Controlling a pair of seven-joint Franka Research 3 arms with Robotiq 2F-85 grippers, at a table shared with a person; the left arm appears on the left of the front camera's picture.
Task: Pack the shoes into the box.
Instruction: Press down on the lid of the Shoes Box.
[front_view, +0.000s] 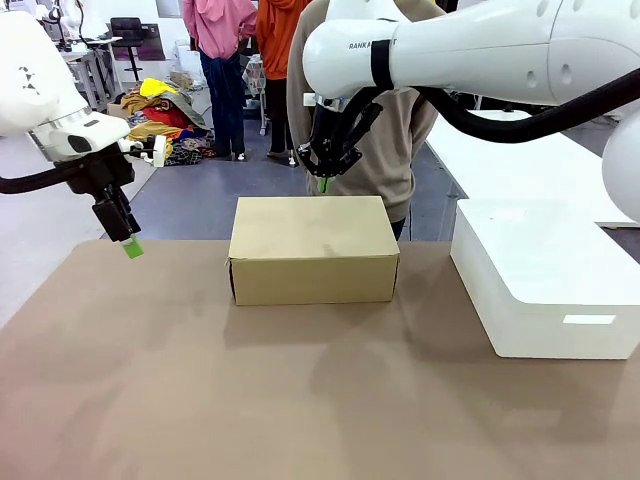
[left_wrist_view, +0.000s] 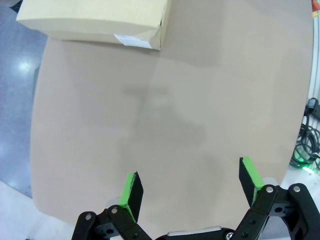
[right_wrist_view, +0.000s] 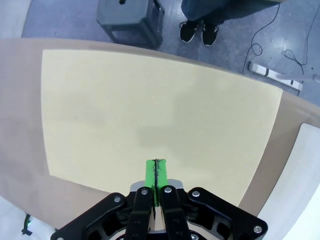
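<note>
The box (front_view: 313, 249) is a closed brown cardboard box standing mid-table with its lid down; it also lies at the top left of the left wrist view (left_wrist_view: 100, 20) and spreads beneath the right wrist camera (right_wrist_view: 155, 120). The shoes are on the floor, at the top of the right wrist view. My right gripper (front_view: 323, 183) hangs above the box's far edge, its green pads (right_wrist_view: 156, 175) pressed together with nothing between them. My left gripper (front_view: 131, 246) hovers over the table's left edge, well left of the box, jaws wide apart (left_wrist_view: 192, 187) and empty.
A large white bin (front_view: 545, 275) with its lid on stands at the right of the table. A person stands close behind the box at the far side (front_view: 400, 130); others stand farther back. Bare brown tabletop (front_view: 300, 400) stretches in front of the box.
</note>
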